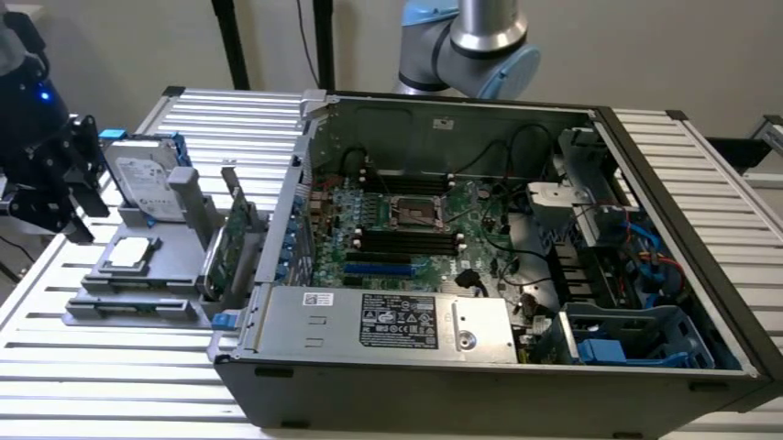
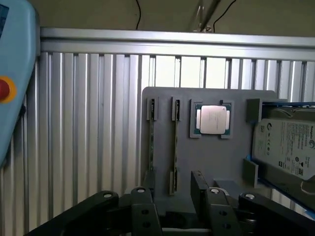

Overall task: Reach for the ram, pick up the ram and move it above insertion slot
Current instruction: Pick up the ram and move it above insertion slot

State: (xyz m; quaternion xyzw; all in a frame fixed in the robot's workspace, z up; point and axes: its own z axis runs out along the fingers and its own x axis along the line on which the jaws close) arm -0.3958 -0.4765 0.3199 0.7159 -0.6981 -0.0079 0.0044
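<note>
Two thin ram sticks stand on edge in the slots of a grey fixture [image 2: 211,162]. One ram stick [image 2: 174,147] lines up with the gap between my fingers, and the other ram stick [image 2: 151,142] is beside it. My gripper [image 2: 172,211] is open above the fixture's near edge, touching nothing, with one black finger [image 2: 142,209] on each side of the gap. In the exterior view the gripper [image 1: 76,197] hangs over the fixture [image 1: 171,266] at the exterior view's left. The motherboard's long black memory slots [image 1: 404,240] lie inside the open computer case [image 1: 367,367].
On the fixture sit a silver CPU [image 2: 213,119] and a silver hard drive [image 2: 290,147]. A larger green expansion card [image 1: 233,243] stands upright between the fixture and the case wall. A light-blue pendant with a red button [image 2: 10,88] lies on the slatted table [image 2: 88,123].
</note>
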